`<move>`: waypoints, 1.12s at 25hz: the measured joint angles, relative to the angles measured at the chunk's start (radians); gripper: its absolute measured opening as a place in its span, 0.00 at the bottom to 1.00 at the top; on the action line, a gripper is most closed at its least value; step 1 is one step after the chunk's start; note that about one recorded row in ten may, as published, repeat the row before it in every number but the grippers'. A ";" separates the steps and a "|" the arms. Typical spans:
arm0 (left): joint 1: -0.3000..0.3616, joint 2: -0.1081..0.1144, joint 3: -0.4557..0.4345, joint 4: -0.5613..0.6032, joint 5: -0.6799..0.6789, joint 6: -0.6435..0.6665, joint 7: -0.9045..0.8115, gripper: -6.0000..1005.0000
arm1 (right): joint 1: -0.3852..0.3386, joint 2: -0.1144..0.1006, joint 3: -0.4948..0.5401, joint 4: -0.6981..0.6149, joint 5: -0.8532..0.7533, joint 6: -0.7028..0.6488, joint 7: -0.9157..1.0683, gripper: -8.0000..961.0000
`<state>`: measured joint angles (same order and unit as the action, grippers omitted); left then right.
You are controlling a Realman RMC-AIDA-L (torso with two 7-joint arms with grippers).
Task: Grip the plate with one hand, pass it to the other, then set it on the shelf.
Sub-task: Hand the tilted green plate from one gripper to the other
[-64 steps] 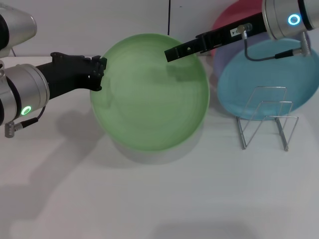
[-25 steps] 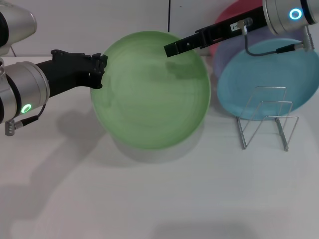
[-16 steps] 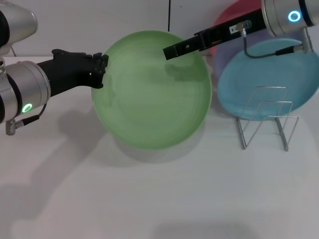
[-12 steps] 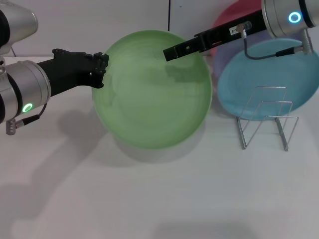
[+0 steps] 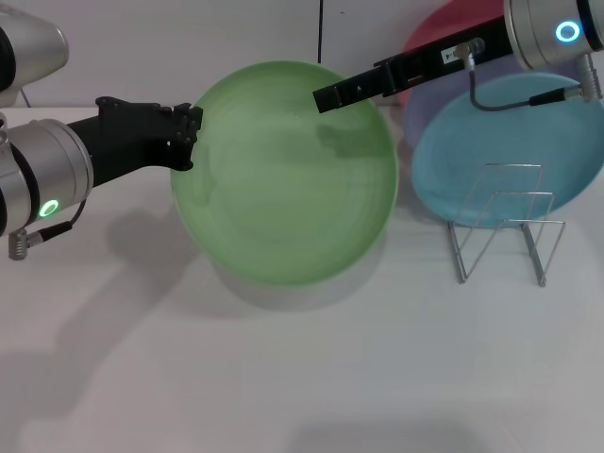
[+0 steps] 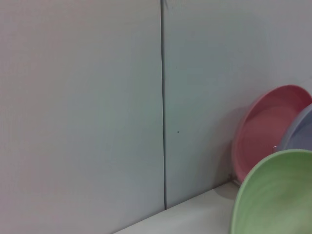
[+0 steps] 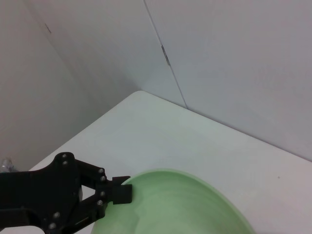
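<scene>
Plate (image 5: 285, 172) held mid-air above the table, left gripper (image 5: 189, 137) pinching its left rim, face toward the right gripper (image 5: 326, 96) hovering at the upper edge for handover, jaw state can't tell.

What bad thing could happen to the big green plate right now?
The plate is in the air, gripped only at its edge by the left pincer; it might tip or slip. The right pincer reaches over the plate's top edge; if the handover goes wrong, the plate may fall on the table. The shelf is small, with a teal plate behind it that could get knocked.
</scene>
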<state>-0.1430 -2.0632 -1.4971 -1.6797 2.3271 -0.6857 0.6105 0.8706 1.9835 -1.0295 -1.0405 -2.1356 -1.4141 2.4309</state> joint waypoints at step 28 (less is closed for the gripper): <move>0.001 0.001 0.000 -0.005 0.000 0.000 0.000 0.04 | -0.023 0.009 0.002 -0.020 0.003 -0.001 0.003 0.85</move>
<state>-0.1423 -2.0621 -1.4972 -1.6846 2.3271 -0.6861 0.6105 0.8474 1.9920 -1.0277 -1.0607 -2.1321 -1.4149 2.4342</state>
